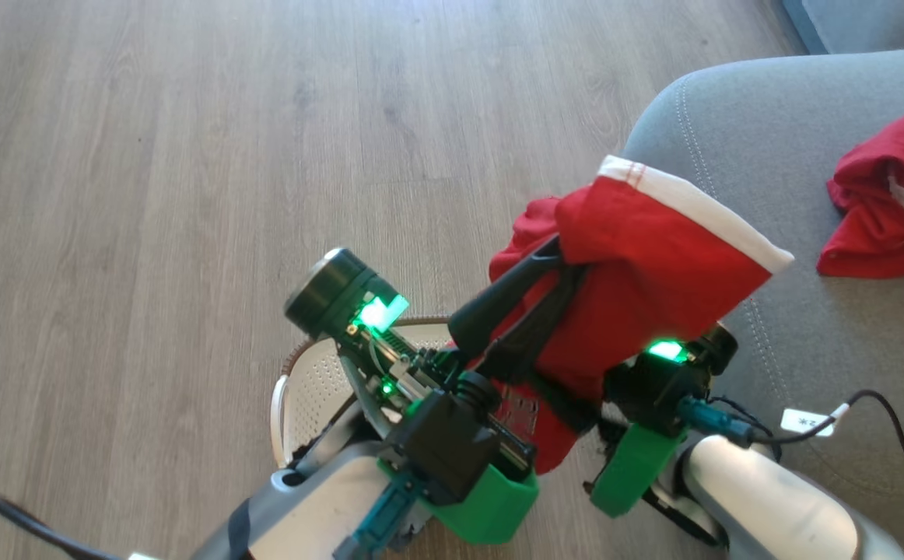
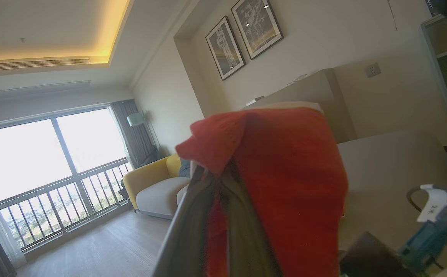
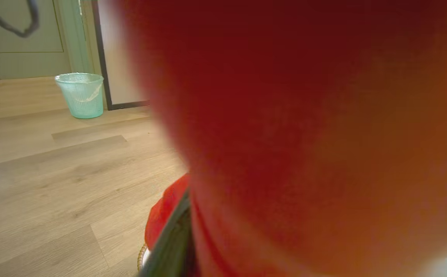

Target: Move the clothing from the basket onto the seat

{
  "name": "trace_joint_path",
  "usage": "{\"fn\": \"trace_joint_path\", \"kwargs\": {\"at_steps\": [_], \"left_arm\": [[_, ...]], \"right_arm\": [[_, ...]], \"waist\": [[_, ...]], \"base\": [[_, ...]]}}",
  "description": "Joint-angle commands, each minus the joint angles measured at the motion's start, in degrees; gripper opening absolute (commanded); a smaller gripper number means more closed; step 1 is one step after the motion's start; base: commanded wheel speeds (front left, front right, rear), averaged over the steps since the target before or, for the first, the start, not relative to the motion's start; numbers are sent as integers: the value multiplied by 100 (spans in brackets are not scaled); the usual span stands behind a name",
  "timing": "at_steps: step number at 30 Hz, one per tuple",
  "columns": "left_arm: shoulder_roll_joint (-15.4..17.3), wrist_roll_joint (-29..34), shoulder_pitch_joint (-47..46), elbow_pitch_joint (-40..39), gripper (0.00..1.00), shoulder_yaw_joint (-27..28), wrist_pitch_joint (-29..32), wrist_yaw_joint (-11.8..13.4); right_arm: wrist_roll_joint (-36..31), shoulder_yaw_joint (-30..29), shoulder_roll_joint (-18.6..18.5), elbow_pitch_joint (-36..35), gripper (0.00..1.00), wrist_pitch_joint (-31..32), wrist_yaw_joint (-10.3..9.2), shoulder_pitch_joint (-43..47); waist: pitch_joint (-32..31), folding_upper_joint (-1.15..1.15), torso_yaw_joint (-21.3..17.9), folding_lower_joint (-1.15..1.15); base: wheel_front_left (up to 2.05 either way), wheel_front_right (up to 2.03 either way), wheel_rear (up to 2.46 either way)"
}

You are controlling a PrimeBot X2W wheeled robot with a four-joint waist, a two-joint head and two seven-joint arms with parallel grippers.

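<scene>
A red garment with a white band [image 1: 654, 257] hangs in the air between the basket and the seat, draped over both grippers. My left gripper [image 1: 565, 260] is shut on it; red cloth shows between its fingers [image 2: 187, 227] in the left wrist view. My right gripper sits under the cloth by its green-lit body [image 1: 658, 373], a dark finger showing, and the red cloth [image 3: 304, 127] blocks most of its wrist view. A second red garment [image 1: 876, 206] lies crumpled on the grey seat [image 1: 763, 132]. The cream basket [image 1: 308, 385] stands on the floor below my left arm.
Wood floor [image 1: 187, 194] spreads to the left and ahead. A black cable with a white tag [image 1: 810, 421] runs from my right gripper, in the air over the seat. A pale green waste bin [image 3: 80, 94] stands by a far wall, and a yellow armchair [image 2: 150, 184] by the window.
</scene>
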Motion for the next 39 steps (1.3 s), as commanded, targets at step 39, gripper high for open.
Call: {"fn": "trace_joint_path", "kwargs": {"at_steps": [39], "left_arm": [[8,118,393,1081,0,569,-24,-364]], "right_arm": [[-178,-2746,916,-976,0,4,40,372]], "waist": [[61,0,-9,0]], "base": [[0,0,0]]}}
